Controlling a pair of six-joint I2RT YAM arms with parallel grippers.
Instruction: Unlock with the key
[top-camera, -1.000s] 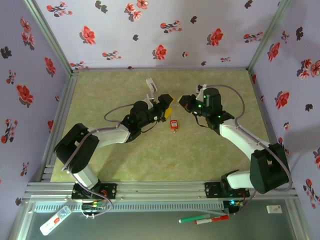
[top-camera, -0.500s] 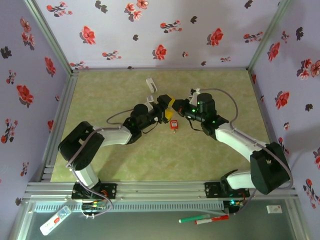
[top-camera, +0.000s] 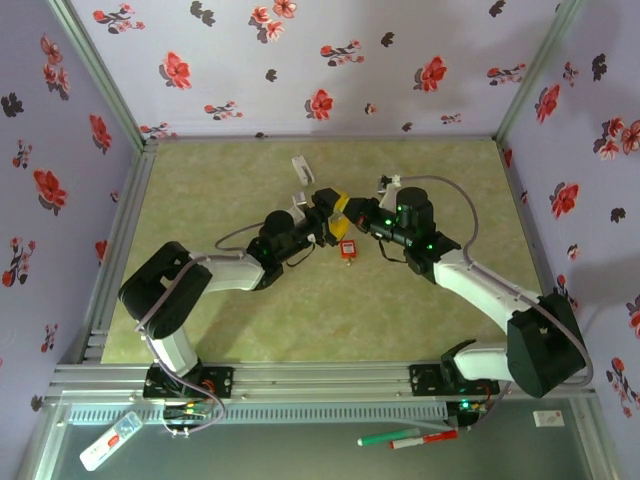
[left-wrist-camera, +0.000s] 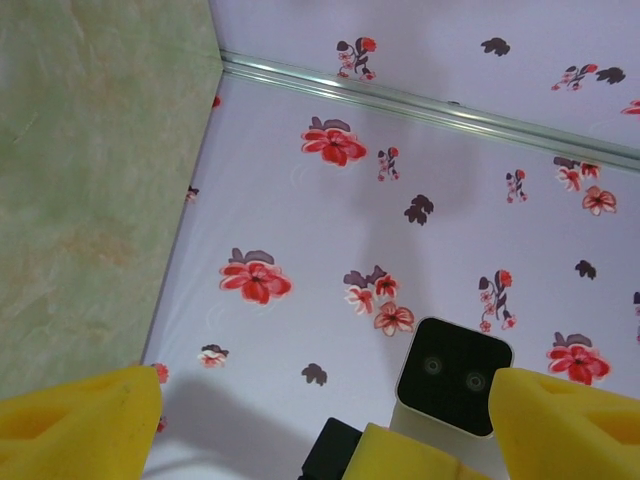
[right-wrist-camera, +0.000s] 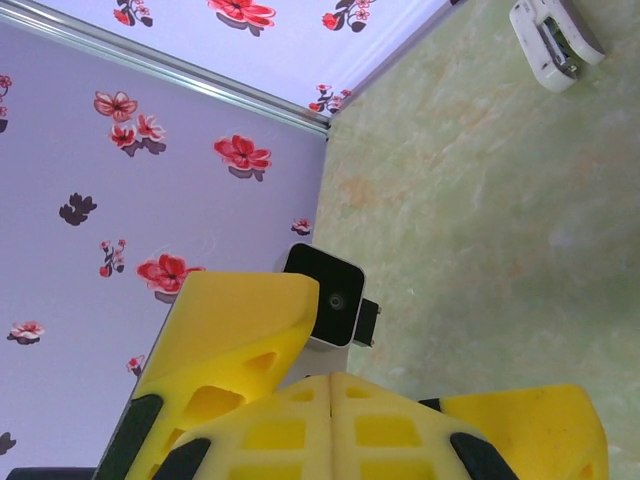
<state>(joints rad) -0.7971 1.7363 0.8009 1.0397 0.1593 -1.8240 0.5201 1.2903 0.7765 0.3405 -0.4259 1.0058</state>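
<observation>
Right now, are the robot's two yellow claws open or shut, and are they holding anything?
Left yellow-fingered gripper: open, gripping nothing.
Right yellow-fingered gripper: shut, with nothing visible between its fingers.

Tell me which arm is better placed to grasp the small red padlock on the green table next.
Probably the left. The left gripper is open, the right gripper is shut; both are near the small red padlock. However, the right's tip sits between the left's yellow fingers.

Small white plastic clip-like object (top-camera: 301, 166) lies on far green marbled tabletop (top-camera: 200, 210). Green marker (top-camera: 388, 437), red marker (top-camera: 428, 438) side by side, near ledge.
</observation>
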